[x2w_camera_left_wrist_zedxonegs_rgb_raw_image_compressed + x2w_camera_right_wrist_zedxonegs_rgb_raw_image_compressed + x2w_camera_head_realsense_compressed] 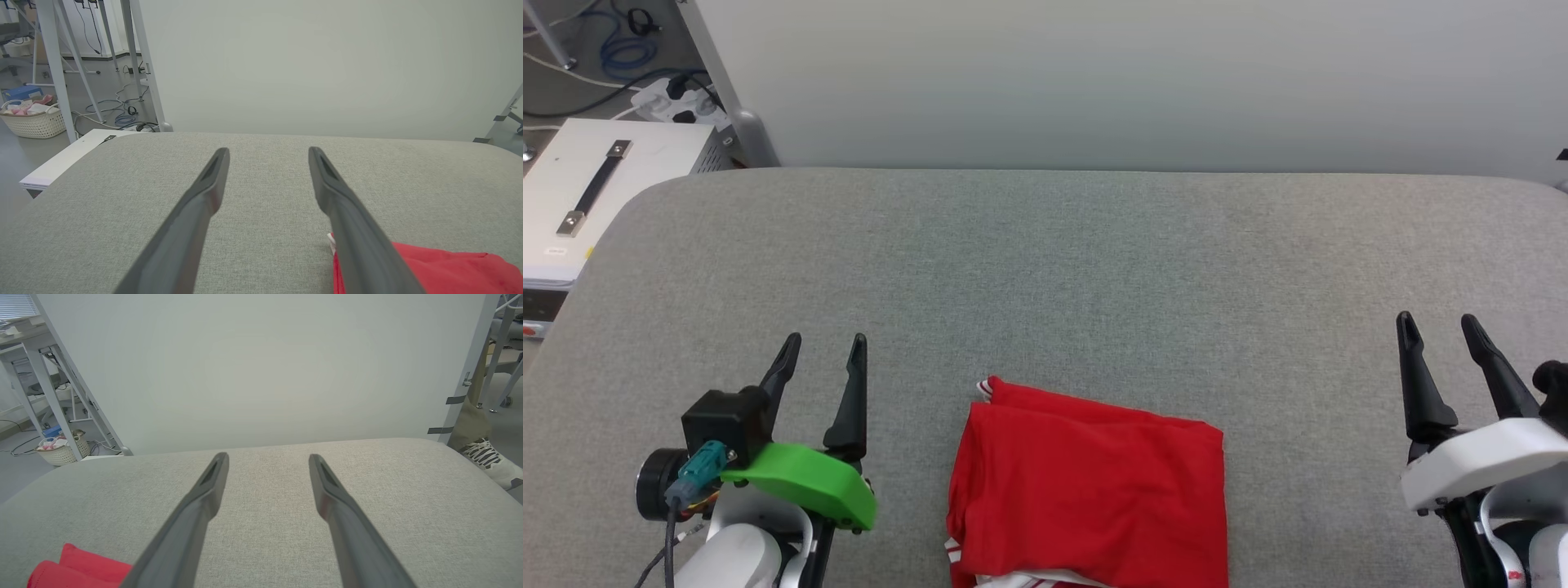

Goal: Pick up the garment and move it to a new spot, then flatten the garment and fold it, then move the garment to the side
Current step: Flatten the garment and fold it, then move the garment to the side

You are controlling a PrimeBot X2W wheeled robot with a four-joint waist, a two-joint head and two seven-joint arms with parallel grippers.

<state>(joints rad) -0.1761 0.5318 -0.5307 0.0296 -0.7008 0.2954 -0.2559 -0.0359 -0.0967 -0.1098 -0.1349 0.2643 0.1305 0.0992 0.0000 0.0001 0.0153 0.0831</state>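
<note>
Head view, folded garment [1086, 490] btwn open pincers, untouched

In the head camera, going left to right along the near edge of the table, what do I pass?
left gripper → garment, red and folded → right gripper

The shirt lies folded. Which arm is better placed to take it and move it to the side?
Probably the left. The left tool stands closer to the shirt than the right tool. Both are open and empty.
</note>
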